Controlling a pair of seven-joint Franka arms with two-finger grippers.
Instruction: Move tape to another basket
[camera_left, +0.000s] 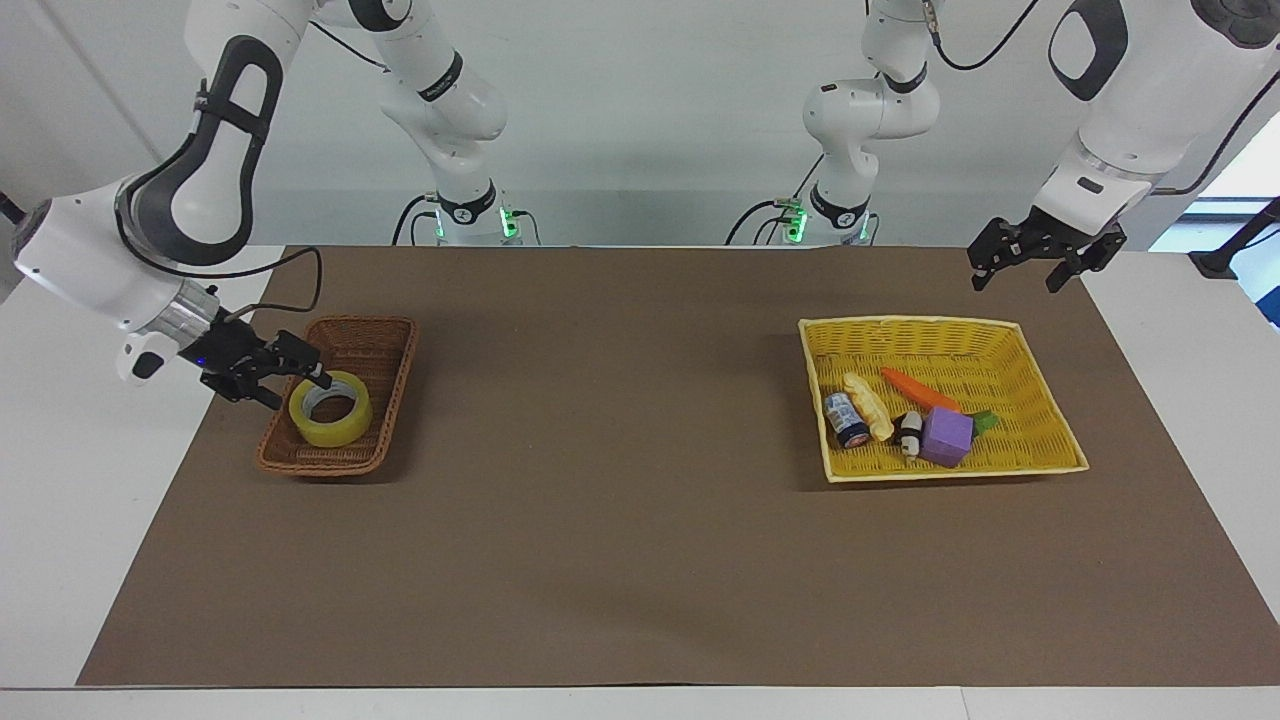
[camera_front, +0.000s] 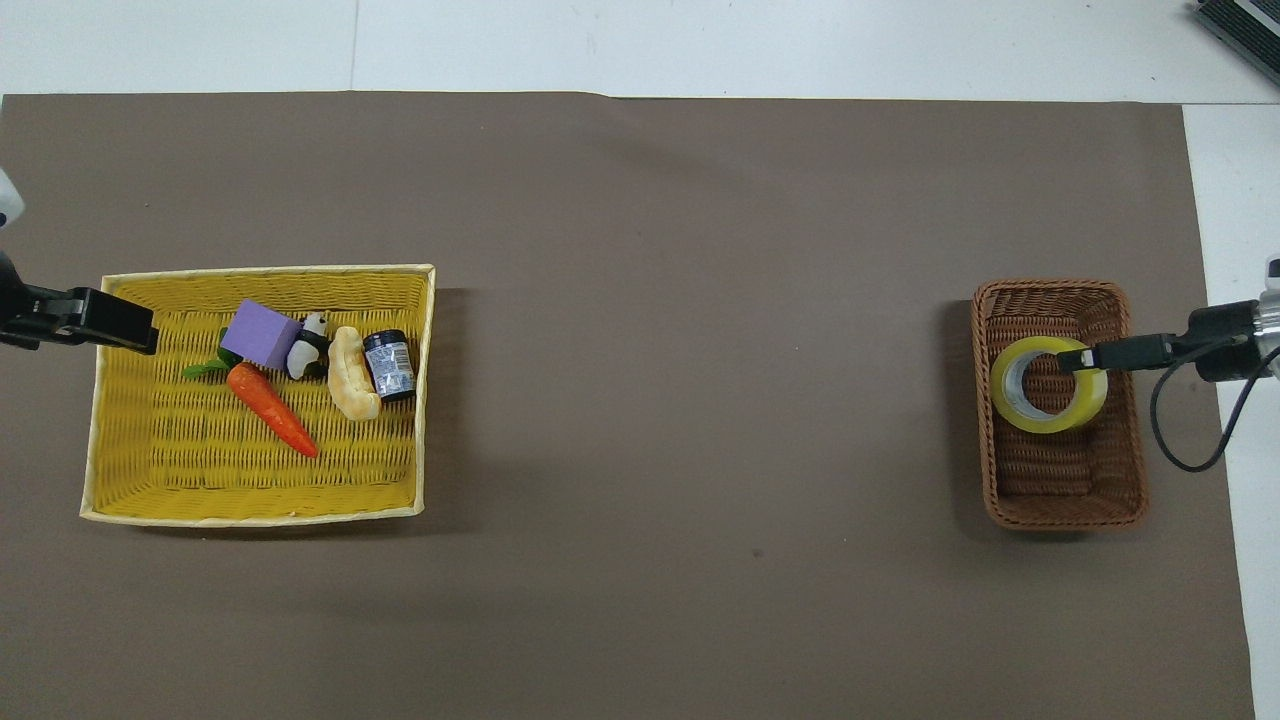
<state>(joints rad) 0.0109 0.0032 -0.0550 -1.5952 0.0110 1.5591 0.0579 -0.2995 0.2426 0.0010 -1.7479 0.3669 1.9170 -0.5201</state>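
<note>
Yellow translucent packing tape roll (camera_left: 330, 409) lies in your dark brown wicker basket (camera_left: 375, 345), released; right gripper (camera_left: 290, 380) jaws wide beside it, left gripper (camera_left: 1030, 262) waiting, wide. Retreat next.
</note>
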